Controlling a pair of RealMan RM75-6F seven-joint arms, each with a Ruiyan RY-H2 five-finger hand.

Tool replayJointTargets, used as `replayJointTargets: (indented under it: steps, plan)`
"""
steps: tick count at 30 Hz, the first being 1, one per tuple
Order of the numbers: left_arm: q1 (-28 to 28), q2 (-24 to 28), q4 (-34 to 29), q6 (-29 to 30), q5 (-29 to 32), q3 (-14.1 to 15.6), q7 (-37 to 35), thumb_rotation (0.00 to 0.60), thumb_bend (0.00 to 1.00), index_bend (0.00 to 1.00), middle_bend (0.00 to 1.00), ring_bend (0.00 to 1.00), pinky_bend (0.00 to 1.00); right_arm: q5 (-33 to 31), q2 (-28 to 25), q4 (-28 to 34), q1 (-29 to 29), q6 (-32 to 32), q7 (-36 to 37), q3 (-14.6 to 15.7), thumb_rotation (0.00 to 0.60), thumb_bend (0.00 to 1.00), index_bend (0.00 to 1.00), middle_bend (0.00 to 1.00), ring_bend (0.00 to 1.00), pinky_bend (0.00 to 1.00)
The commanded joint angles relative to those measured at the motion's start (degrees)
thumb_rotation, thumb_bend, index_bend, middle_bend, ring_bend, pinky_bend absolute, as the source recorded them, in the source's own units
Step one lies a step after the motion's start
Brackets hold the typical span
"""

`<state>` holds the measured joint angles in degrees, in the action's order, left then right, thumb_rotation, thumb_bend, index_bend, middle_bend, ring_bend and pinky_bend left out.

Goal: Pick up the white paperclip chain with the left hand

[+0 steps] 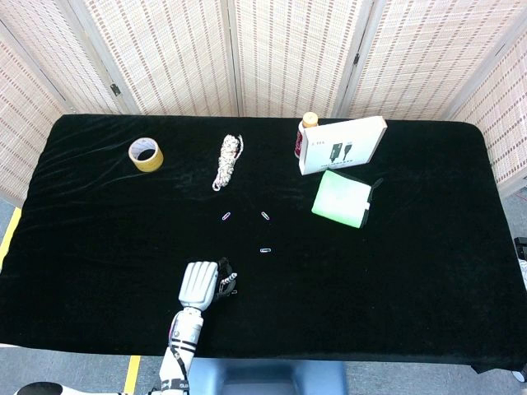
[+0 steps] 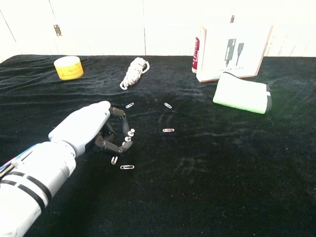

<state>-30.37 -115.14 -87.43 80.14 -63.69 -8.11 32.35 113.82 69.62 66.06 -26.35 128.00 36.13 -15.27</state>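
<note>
A white rope lies bundled in a long coil near the far edge of the black table [image 1: 428, 271], also in the chest view [image 2: 135, 72]. My left hand [image 1: 200, 284] hovers far from it, near the front edge. In the chest view the left hand [image 2: 94, 131] has its fingers curled in, and the white paperclip [image 2: 114, 160] chain hangs from the fingertips, so it is pinched there. My right hand appears in neither view.
Loose paperclips lie mid-table [image 2: 168, 130] [image 2: 168, 105] [image 2: 130, 105], one just below the hand [image 2: 127, 167]. A yellow tape roll [image 1: 146, 154] sits back left. A white box [image 1: 342, 145], a bottle [image 1: 307, 132] and a green pouch [image 1: 343, 198] stand back right.
</note>
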Motion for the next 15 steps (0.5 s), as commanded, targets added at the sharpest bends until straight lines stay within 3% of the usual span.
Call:
replayJointTargets:
  steps: [1, 7, 15]
  plan:
    - [1.1, -0.9, 0.0, 1.3, -0.7, 1.1, 1.4, 0.6, 0.52, 0.85, 1.0, 1.0, 1.0, 1.1, 0.9, -1.5, -1.2, 0.0, 1.5, -1.7, 0.6, 0.09, 0.0, 0.0, 0.0, 0.0]
    - [2.4, -1.2, -0.1, 1.7, -1.7, 1.8, 2.2, 0.6, 0.52, 0.85, 1.0, 1.0, 1.0, 2.5, 1.8, -2.6, -2.3, 0.0, 2.6, -3.7, 0.6, 0.09, 0.0, 0.0, 0.0, 0.0]
    - [3.2, -1.1, 0.0, 0.6, -2.0, 1.3, 2.8, 0.6, 0.52, 0.85, 1.0, 1.0, 1.0, 2.5, 1.7, -2.4, -1.7, 0.0, 1.5, -2.6, 0.6, 0.09, 0.0, 0.0, 0.0, 0.0]
